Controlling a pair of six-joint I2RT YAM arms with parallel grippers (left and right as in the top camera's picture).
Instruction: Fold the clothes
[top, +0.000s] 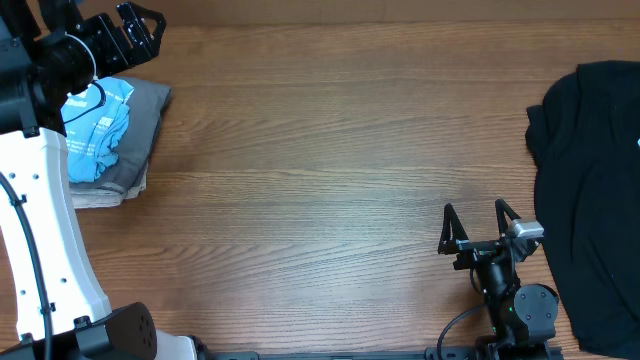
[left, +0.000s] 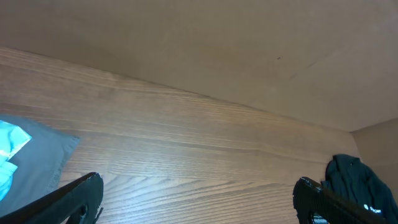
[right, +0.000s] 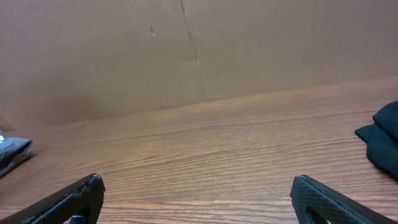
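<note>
Lying bunched at 10 o'clock on the wooden table (top: 320, 150), the light blue T-shirt (top: 100, 130) sits atop a folded grey garment (top: 148, 120). My left gripper (left: 198, 183) hangs by the far edge of that stack, jaws spread, holding nothing. My right gripper (top: 474, 212), at 5 o'clock, is likewise spread and empty over bare wood. A black garment (top: 590, 180) lies at 3 o'clock.
</note>
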